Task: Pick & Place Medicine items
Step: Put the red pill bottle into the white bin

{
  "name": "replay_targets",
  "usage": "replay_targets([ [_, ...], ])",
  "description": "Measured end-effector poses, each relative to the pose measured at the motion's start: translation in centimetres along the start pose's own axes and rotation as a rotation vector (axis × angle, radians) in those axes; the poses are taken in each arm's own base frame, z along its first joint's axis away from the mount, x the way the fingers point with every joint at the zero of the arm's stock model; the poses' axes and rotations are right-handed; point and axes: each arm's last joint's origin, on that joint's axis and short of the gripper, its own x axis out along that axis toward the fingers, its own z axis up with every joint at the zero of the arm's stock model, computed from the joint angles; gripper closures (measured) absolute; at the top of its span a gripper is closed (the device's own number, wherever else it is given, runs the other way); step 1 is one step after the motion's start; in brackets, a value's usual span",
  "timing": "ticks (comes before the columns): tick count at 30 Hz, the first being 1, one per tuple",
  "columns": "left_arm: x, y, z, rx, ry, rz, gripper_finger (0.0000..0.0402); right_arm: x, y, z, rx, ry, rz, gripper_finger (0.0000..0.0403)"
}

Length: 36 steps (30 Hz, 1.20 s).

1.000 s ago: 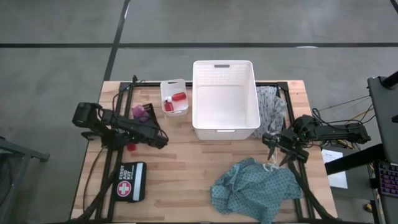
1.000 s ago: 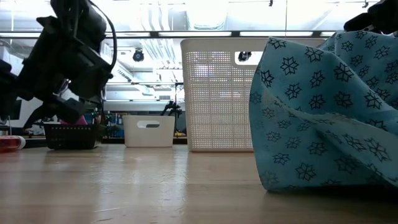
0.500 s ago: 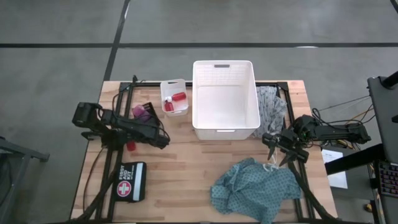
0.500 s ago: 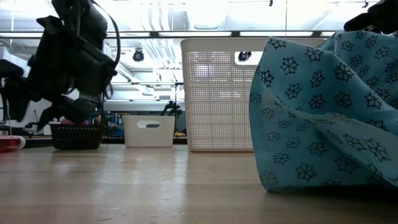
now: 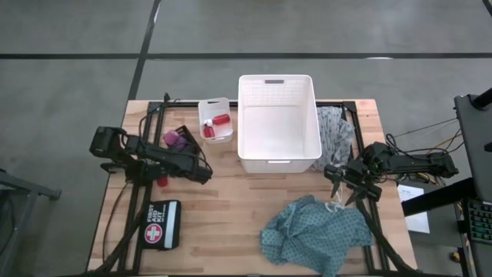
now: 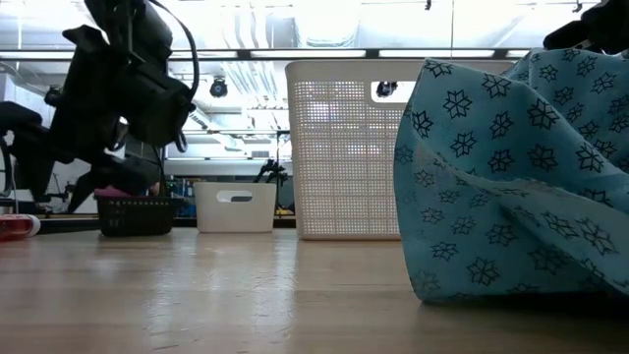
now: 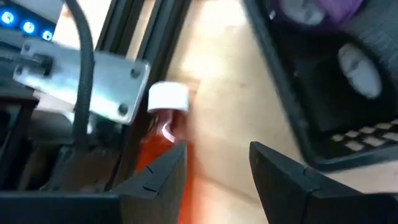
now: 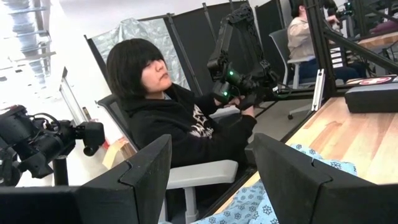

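Big basket (image 5: pixel 278 123) sits mid-table at the back edge; small bin (image 5: pixel 215 120) just left of it w/ a bottle (image 5: pixel 219 121) inside. Dark tray (image 5: pixel 179 140) further left; another bottle (image 5: pixel 162 181) nearer the front by the left arm. First-aid pouch (image 5: pixel 163 225) front left. One cloth (image 5: pixel 317 235) front right, second cloth (image 5: pixel 335 131) just right of basket.

Both tools (image 5: pixel 201 174) (image 5: pixel 336 187) open, empty.

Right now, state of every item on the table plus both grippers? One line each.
Left gripper: open, empty, above the red bottle.
Red bottle: capped, lying on the table.
Right gripper: open, empty, over the table's right side.
White basket: upright, empty.
Small white bin: upright, holds red bottles.
Teal cloth: crumpled.
Grey cloth: crumpled.
First aid pouch: flat.
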Motion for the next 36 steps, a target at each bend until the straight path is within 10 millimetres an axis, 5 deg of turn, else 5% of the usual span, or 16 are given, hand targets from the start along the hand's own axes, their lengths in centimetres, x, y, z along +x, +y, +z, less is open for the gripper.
replay_targets([
  [6, -0.2, 0.7, -0.4, 0.0, 0.109, 0.095, 0.0222, 0.0, 0.0, 0.0, 0.003, 0.002, -0.001, 0.0179],
  [36, 1.4, 1.4, -1.9, -0.045, 0.097, 0.08, 0.0222, 0.0, 0.0, 0.0, 0.004, 0.002, -0.002, 0.0179],
])
